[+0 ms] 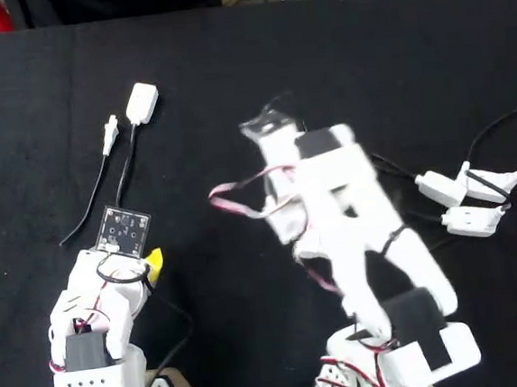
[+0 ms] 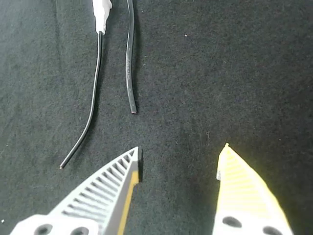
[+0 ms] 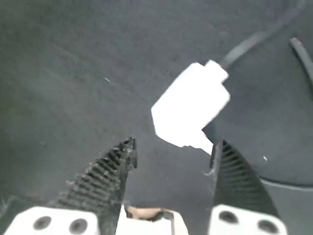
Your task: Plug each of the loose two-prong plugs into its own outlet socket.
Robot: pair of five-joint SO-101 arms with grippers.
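right tool (image 3: 173, 143) spread, white plug (image 3: 190, 105) just ahead, not gripped; left tool (image 2: 181, 147) spread.

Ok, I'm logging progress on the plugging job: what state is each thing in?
Left hand: open, empty.
Right hand: open, gripping nothing.
White rectangular plastic block on black cable: loose, just beyond right hand's fingertips.
Small white plug, thin black cable: unplugged.
White rounded socket, thicker black cable: nothing plugged in.
Three white pieces far right: clustered, connection unclear.

Soft, even light covers the black cloth (image 1: 428, 61), which stays dark and dull, while the white block (image 3: 188, 105) on it shines very bright with hardly any shadow.
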